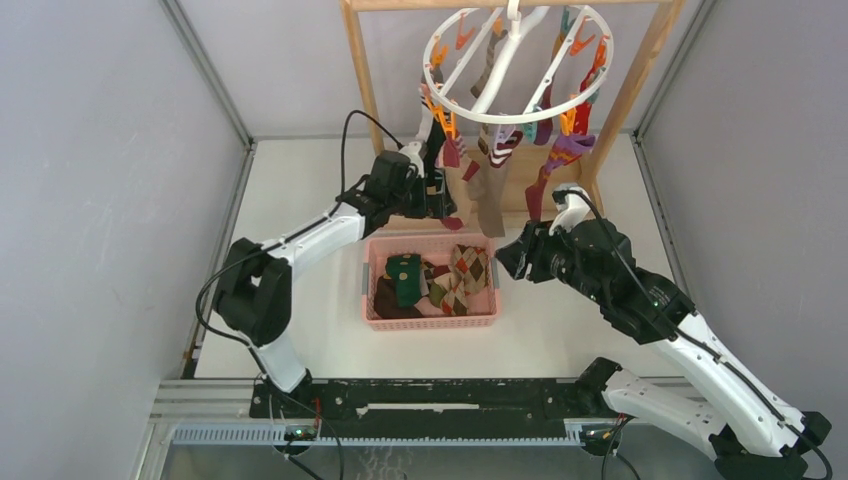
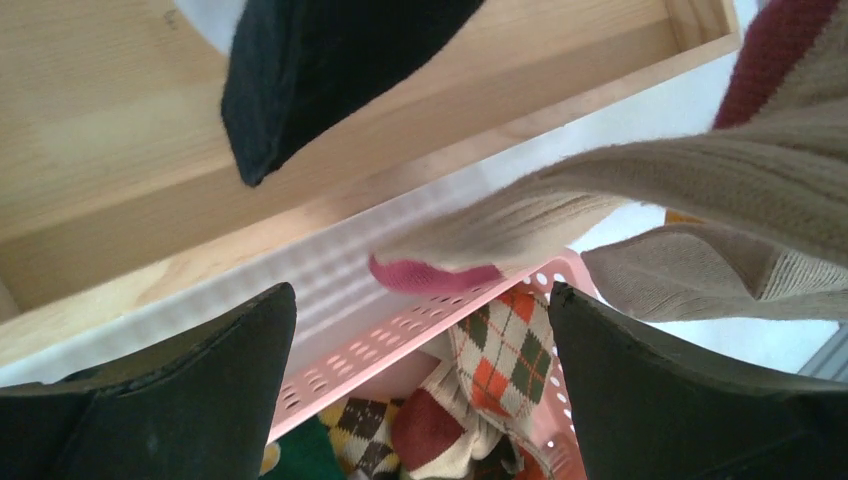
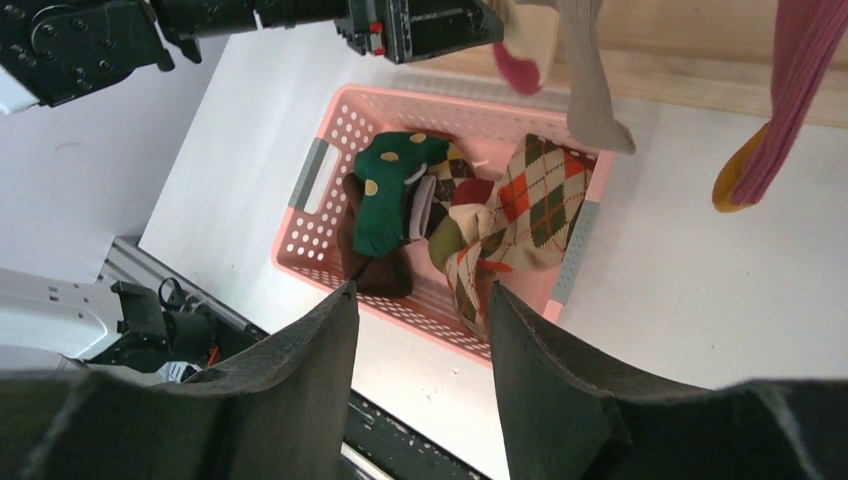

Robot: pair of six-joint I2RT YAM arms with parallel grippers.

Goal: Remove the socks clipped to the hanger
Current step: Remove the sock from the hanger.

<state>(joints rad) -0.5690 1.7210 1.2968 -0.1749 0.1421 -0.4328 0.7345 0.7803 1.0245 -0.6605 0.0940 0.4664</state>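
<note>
The white ring hanger (image 1: 470, 112) hangs at the top of the rack, with several socks (image 1: 497, 150) clipped to its rim by orange and teal clips. My left gripper (image 1: 447, 197) is open just left of the lowest hanging socks. In the left wrist view a beige sock with a pink toe (image 2: 480, 235) dangles just ahead of the open left gripper (image 2: 420, 300), and a black sock (image 2: 320, 70) hangs above. My right gripper (image 1: 508, 258) is open and holds nothing, just right of the basket. Its fingers (image 3: 310, 380) frame the basket's near rim.
A pink basket (image 1: 430, 322) on the table holds several dropped socks, with an argyle sock (image 3: 520, 210) and a green dotted one (image 3: 385, 185) inside. The wooden rack (image 1: 362, 70) stands behind, its base board (image 2: 120, 150) close to the left gripper.
</note>
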